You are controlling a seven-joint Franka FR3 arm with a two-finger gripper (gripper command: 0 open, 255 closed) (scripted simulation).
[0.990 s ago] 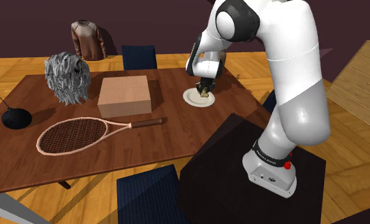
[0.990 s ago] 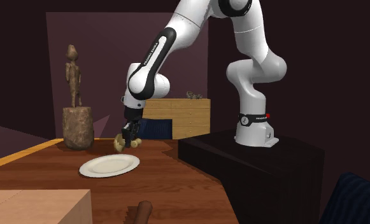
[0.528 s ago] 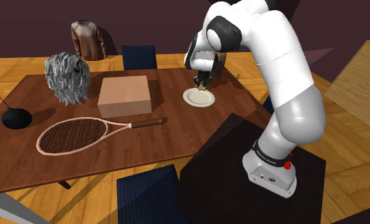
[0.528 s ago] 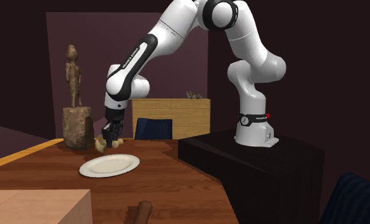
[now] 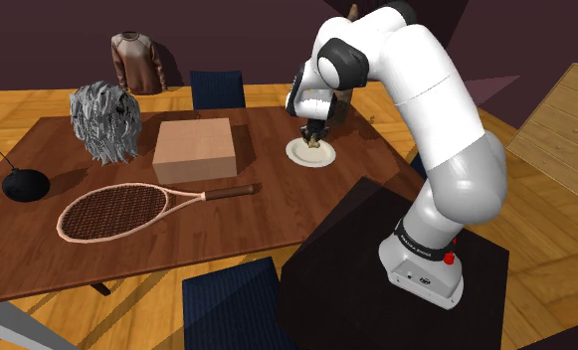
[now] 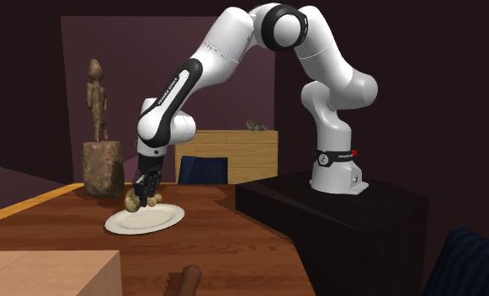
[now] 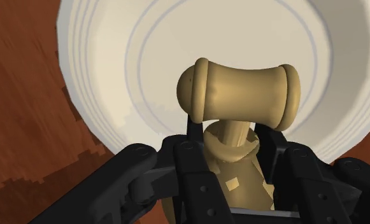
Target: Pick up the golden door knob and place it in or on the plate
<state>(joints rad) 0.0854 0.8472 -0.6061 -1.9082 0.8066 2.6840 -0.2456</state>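
Wrist view: gripper (image 7: pixel 233 145) is clamped on the neck of the golden door knob (image 7: pixel 241 92). The barrel-shaped head lies crosswise past the fingertips. The white plate (image 7: pixel 107 57) is right behind it, with the ringed well under the head. Brown table (image 7: pixel 18 108) shows past the rim.

Second exterior view: gripper (image 6: pixel 143 192) points straight down. The knob (image 6: pixel 136 201) hangs low over the plate (image 6: pixel 162 219), toward its far side — can't tell whether they touch. The arm (image 6: pixel 202 71) rises off the stand (image 6: pixel 343 219), folds at the top, and the forearm slants down toward 8 o'clock to the wrist.

Shoulder view: same pose, gripper (image 5: pixel 315 129) over the plate (image 5: pixel 298 154), forearm coming in from 1 o'clock.

Edges and room, shoulder view:
- Plate sits toward the 3 o'clock edge of the table (image 5: pixel 277 204), with bare wood all round it.
- Cardboard box (image 5: pixel 195 149) is at the plate's 9 o'clock, well apart.
- Racket (image 5: pixel 127 209) is at 8 o'clock, handle end nearest the plate.
- Grey shaggy wig (image 5: pixel 105 121) is past the box, and a black round thing (image 5: pixel 25 185) sits by the 9 o'clock edge.
- Blue chair (image 5: pixel 217 87) is behind the far edge at 11 o'clock.

Second exterior view: a statue (image 6: pixel 97 101) on its pedestal (image 6: pixel 103 168) stands at the plate's 10 o'clock — closest obstacle to the gripper.
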